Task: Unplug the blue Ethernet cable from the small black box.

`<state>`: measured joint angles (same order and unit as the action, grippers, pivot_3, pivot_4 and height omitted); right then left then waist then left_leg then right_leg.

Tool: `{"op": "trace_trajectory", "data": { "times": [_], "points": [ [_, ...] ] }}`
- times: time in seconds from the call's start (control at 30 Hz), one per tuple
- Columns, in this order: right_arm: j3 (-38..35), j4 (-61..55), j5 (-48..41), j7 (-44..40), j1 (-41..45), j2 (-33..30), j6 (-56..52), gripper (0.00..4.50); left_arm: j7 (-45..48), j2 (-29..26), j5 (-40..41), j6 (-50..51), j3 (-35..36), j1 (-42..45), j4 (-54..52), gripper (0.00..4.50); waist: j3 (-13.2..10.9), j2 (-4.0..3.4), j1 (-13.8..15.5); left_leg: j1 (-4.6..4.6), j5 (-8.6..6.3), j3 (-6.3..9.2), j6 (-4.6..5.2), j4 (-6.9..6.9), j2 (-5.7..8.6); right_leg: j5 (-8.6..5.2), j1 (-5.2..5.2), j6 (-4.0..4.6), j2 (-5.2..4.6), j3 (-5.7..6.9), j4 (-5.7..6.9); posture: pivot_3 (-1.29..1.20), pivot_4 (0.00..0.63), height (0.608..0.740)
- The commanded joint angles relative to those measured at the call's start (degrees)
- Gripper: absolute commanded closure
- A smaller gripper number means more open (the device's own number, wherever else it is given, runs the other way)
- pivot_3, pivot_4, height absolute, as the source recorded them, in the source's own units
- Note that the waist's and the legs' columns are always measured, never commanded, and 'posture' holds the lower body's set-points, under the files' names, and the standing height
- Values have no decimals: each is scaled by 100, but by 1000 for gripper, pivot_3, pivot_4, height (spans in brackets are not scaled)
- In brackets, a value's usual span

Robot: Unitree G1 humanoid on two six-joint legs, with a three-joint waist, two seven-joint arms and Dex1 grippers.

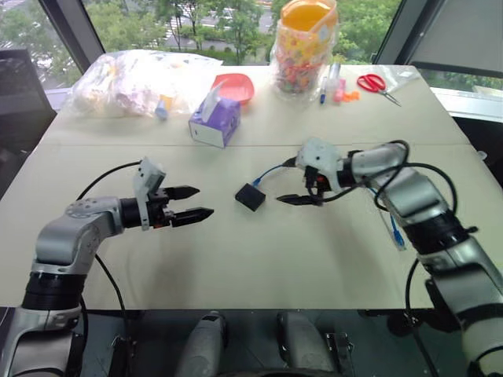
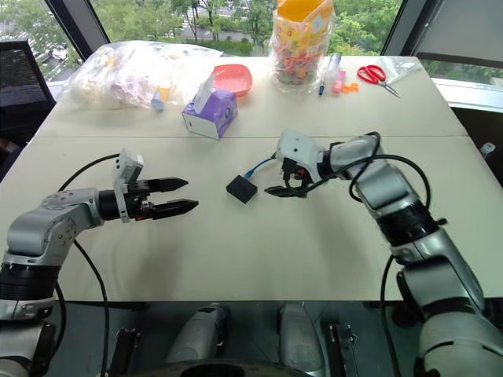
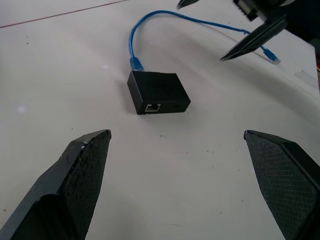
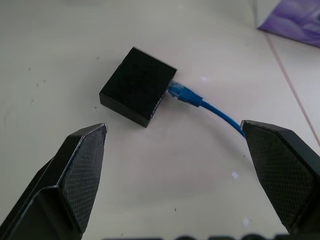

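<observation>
The small black box [image 1: 250, 196] lies flat on the white table [image 1: 259, 259] between the two grippers, with the blue Ethernet cable [image 4: 200, 102] still plugged into one side. The left gripper [image 1: 191, 203] hovers near its left with jaws spread and empty. The right gripper [image 2: 277, 191] hangs just beside the box, over the cable, jaws also wide and holding nothing.

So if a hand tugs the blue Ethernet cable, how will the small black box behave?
The small black box looks light and lies loose on the table, so it will probably slide rather than resist. The blue Ethernet cable curves limply, so it is likely floppy.
</observation>
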<state>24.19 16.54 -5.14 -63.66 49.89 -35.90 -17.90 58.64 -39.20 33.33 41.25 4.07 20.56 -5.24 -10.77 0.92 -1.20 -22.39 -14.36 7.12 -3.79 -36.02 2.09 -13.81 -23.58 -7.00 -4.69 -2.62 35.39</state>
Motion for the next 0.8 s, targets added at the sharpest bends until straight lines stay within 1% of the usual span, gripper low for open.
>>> {"op": "trace_trajectory", "data": {
  "times": [0.03, 0.13, 0.27, 0.43, 0.63, 0.8],
  "points": [
    [51, 777, 367, -93, 466, 329, 680, 0, -74, 24, 139, 37, 90, -59, -293, 21, -1, -2, -4, 0, 1, 0, -1, 0, 0, 0, -1, 0, 0, 0, 2, 0, 150, 740],
    [97, 1447, 674, -93, 735, 565, 1218, 0, -126, 36, 172, 77, 128, -102, -366, 21, -1, -2, -13, 0, 3, 0, -5, 1, 0, 1, -7, 0, 0, -1, 8, 0, 150, 740],
    [175, 2754, 1124, 109, 1272, 1012, 2069, 0, -274, 51, 268, 149, 205, -218, -535, 21, -2, -3, -70, 0, 4, 0, -8, 1, 1, 1, -9, 0, 1, -1, 16, 0, 150, 740],
    [135, 3591, 1388, 198, 1534, 1433, 2678, 0, -451, 63, 368, 232, 302, -437, -783, 21, -2, -3, -141, 0, 5, 2, -10, 2, 2, 1, -14, 1, 1, -4, 32, 0, 150, 740],
    [78, 4050, 1528, 138, 1633, 1856, 2809, 0, -661, 78, 462, 269, 397, -637, -998, 21, -2, -3, -178, 0, 11, 2, -18, 1, 3, 0, -37, 3, 3, -10, 72, 0, 150, 740],
    [-40, 4258, 1489, 64, 1680, 2230, 2448, 0, -788, 63, 541, 305, 459, -773, -1133, 21, -1, -3, -267, 1, 12, 3, -21, 0, 3, 2, -38, 6, 4, -11, 79, 0, 150, 740]
  ]
}}
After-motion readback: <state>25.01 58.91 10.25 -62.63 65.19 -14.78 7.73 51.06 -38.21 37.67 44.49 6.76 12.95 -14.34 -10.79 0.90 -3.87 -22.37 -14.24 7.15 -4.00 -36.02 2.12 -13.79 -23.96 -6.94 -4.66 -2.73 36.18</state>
